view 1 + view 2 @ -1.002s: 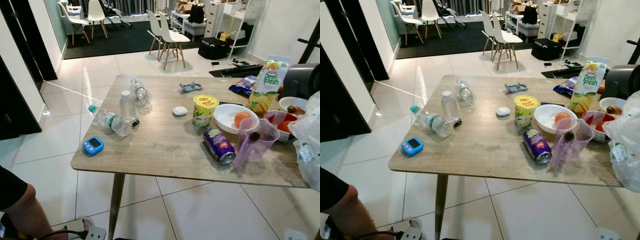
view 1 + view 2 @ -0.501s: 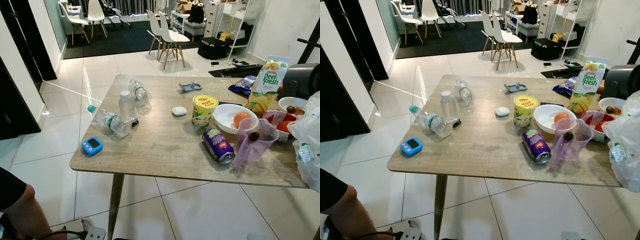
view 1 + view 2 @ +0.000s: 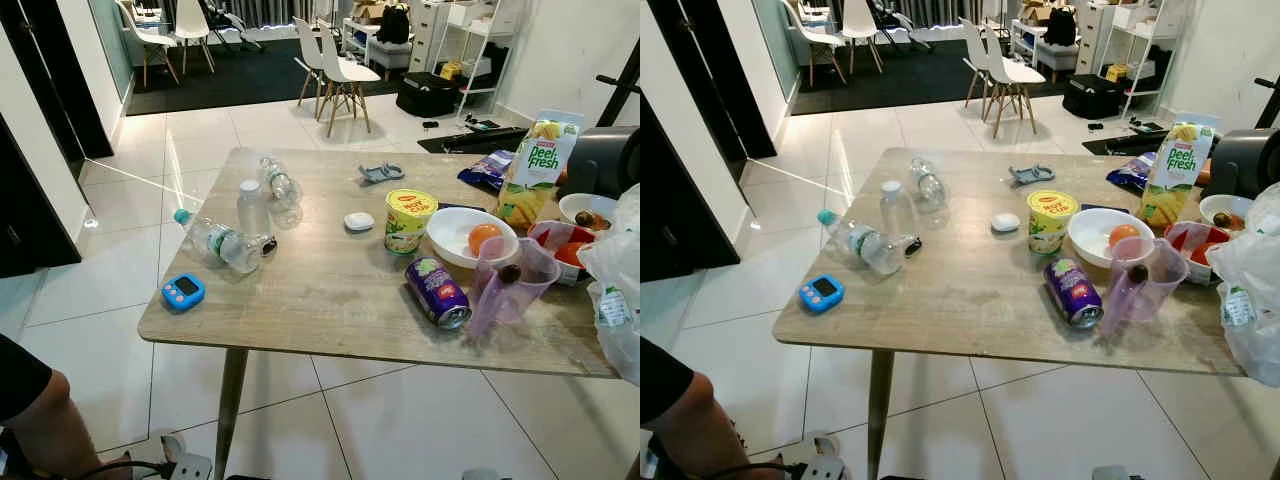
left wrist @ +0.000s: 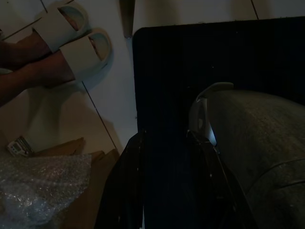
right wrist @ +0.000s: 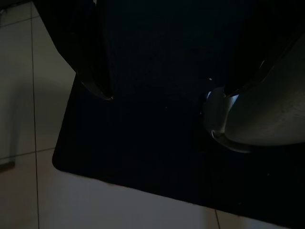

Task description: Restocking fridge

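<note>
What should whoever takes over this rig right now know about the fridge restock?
Grippers: left gripper and right gripper both hang idle and open, low over a dark mat, holding nothing.
Things: all on the table. Juice carton upright at the far right; purple can lying on its side; yellow tub upright; white bowl holding an orange; water bottles on the left.
Done: nothing picked up.
Left: carry everything to the fridge.
</note>
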### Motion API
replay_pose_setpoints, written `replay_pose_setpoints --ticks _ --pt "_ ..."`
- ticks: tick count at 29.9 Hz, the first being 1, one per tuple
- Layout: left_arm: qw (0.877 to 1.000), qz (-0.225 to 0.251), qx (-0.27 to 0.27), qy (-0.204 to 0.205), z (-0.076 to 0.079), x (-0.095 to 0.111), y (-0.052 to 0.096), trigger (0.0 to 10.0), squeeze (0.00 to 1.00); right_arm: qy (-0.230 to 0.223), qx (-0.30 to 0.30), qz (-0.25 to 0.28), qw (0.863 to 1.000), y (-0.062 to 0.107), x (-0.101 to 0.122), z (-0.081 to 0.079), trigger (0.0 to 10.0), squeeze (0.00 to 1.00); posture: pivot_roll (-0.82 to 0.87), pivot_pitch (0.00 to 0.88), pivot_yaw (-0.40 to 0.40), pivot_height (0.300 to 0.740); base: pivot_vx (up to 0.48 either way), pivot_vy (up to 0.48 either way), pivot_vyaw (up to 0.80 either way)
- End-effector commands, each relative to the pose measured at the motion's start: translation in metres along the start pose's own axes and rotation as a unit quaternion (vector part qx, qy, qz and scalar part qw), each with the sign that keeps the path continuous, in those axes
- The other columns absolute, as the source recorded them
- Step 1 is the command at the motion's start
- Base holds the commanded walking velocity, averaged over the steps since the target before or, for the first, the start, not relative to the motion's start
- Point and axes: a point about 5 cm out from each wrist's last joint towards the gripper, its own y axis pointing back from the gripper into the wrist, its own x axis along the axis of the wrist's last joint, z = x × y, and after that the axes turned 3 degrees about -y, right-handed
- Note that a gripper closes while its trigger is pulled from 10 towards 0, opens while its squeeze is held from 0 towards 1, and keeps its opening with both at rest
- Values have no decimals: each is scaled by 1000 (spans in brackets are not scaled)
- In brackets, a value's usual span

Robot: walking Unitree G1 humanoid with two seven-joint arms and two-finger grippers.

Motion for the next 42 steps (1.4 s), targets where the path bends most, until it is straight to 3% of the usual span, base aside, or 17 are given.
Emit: replay_pose_setpoints --ticks 1,16,33,42 --pt "1000 -5 13 0 -10 -3 2 10000 0 4 4 1 1000 -1 3 -2 10000 0 124 0 -6 740 0 0 0" --pt "1000 -7 16 6 -10 -6 3 10000 0 7 5 -3 1000 -1 1 -4 10000 0 121 0 -1 740 0 0 0" --pt "1000 -4 12 9 -7 -1 1 10000 0 -2 -7 -10 1000 1 -5 6 10000 0 95 0 6 740 0 0 0" --pt "999 -11 38 16 -18 -7 4 10000 0 1 0 -12 1000 1 -6 1 10000 0 105 0 13 740 0 0 0"
